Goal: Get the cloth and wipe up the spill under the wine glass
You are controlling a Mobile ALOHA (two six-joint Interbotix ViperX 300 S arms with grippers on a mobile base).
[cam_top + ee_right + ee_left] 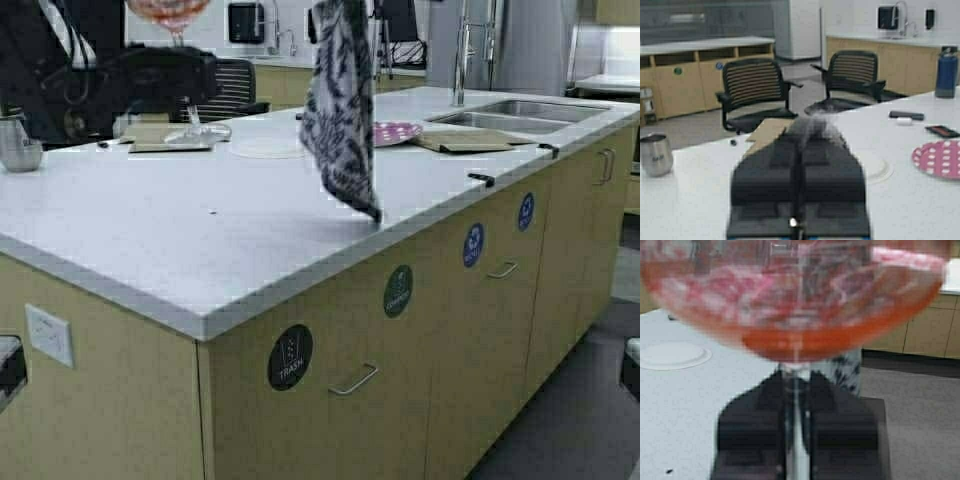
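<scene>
The wine glass, its pink bowl holding a little red liquid, is lifted off the white counter at the far left. My left gripper is shut on its thin stem just under the bowl. The cloth, pale with a dark leaf print, hangs from the top middle of the high view down to the counter's front edge. My right gripper is shut on its bunched top. The glass's clear, glossy foot shows below the gripper.
A steel cup stands at the far left. Flat cardboard pieces, a white disc and a pink dotted plate lie at the back. The sink and faucet are to the right, and chairs stand beyond.
</scene>
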